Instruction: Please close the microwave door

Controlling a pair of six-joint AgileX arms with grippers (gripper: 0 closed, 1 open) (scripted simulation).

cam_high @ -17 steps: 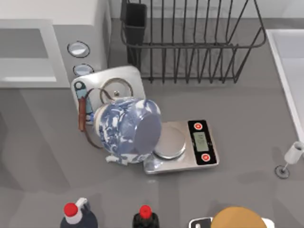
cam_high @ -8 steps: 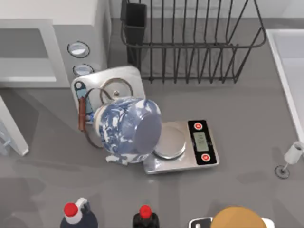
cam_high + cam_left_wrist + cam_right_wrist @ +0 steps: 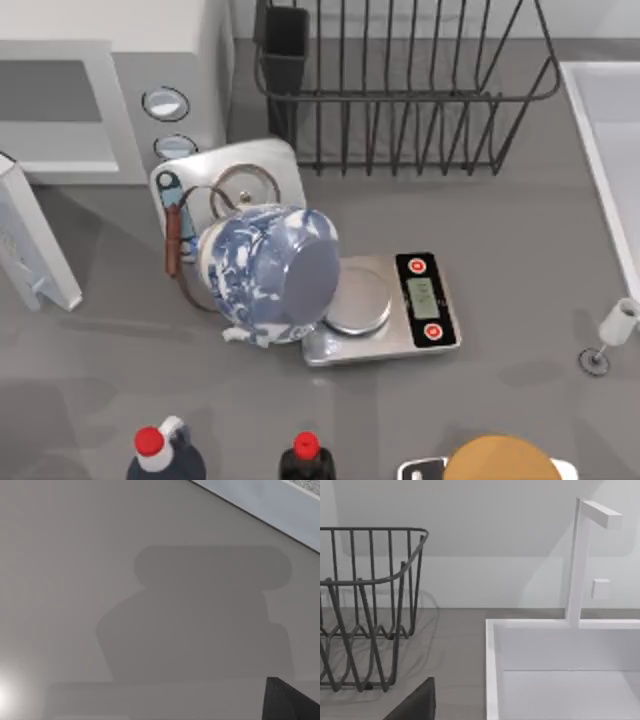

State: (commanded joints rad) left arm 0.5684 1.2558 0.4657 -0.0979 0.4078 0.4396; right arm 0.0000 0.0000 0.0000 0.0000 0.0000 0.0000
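The microwave (image 3: 170, 50) stands at the back left of the table, its control strip carrying two round dials (image 3: 165, 103), and its cavity (image 3: 50, 110) is exposed. The microwave door (image 3: 35, 240) is a white-framed panel at the table's left edge, swung partway toward the cavity and standing at an angle in front of it. In the left wrist view a pale grey surface carries a blocky shadow, with a white frame strip (image 3: 270, 502) at one corner and a dark piece of my left gripper (image 3: 290, 700) at another. A dark piece of my right gripper (image 3: 415, 702) shows beside the sink.
A blue-and-white jar (image 3: 265, 275) lies on its side against a steel scale (image 3: 385, 305). Behind it is a square silver plate (image 3: 235, 180). A wire dish rack (image 3: 400, 85) stands at the back and a white sink (image 3: 605, 150) at the right. Two bottles (image 3: 165, 455) stand at the front edge.
The microwave door has swung in from the left edge: absent a second ago, a sliver half a second ago, now a wider panel closer to the microwave's front.
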